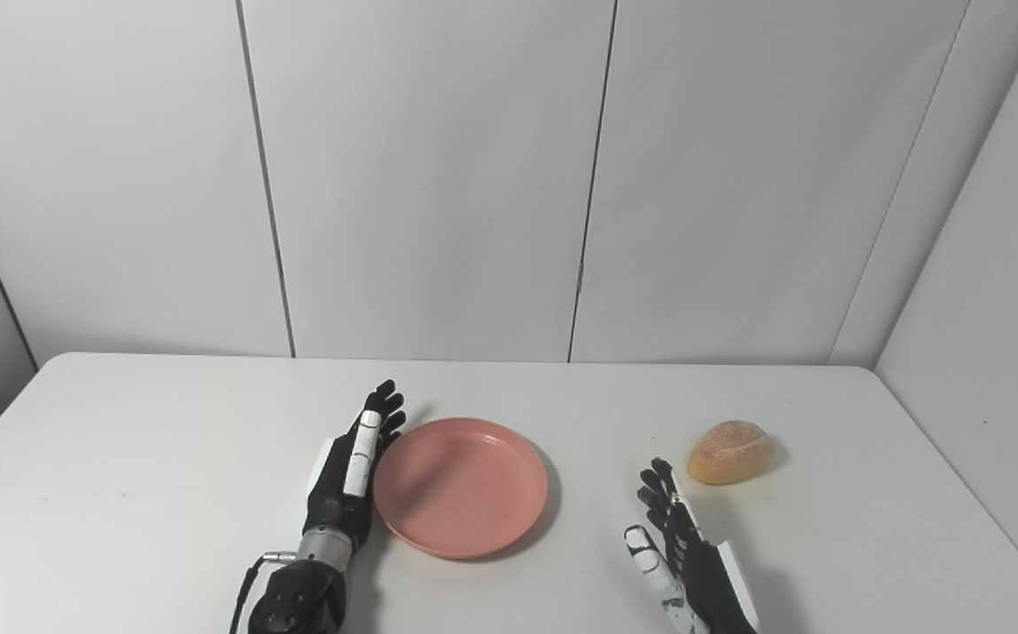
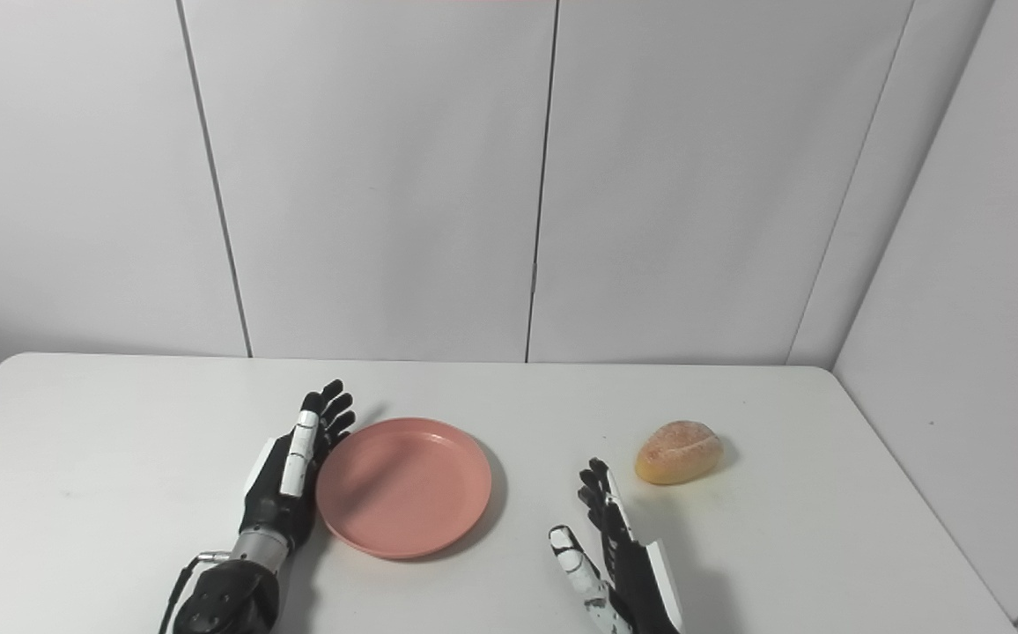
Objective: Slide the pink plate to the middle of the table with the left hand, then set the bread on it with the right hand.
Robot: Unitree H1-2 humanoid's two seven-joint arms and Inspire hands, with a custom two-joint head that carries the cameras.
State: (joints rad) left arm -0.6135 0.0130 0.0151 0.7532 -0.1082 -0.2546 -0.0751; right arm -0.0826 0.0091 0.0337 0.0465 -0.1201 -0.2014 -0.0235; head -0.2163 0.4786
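The pink plate [image 1: 461,487] lies flat on the white table [image 1: 165,458], a little left of its middle. My left hand [image 1: 352,471] stands edge-on, open with fingers straight, touching the plate's left rim; it also shows in the right eye view [image 2: 291,475]. The bread [image 1: 730,452], a small golden roll, lies on the table to the right of the plate. My right hand [image 1: 681,550] is open with fingers apart, near the front edge, below and left of the bread and apart from it. The plate [image 2: 403,486] and bread [image 2: 679,453] also show in the right eye view.
White wall panels [image 1: 430,176] stand behind the table and along its right side [image 1: 984,291]. A cable [image 1: 249,581] loops beside my left wrist. The table's back edge runs just under the panels.
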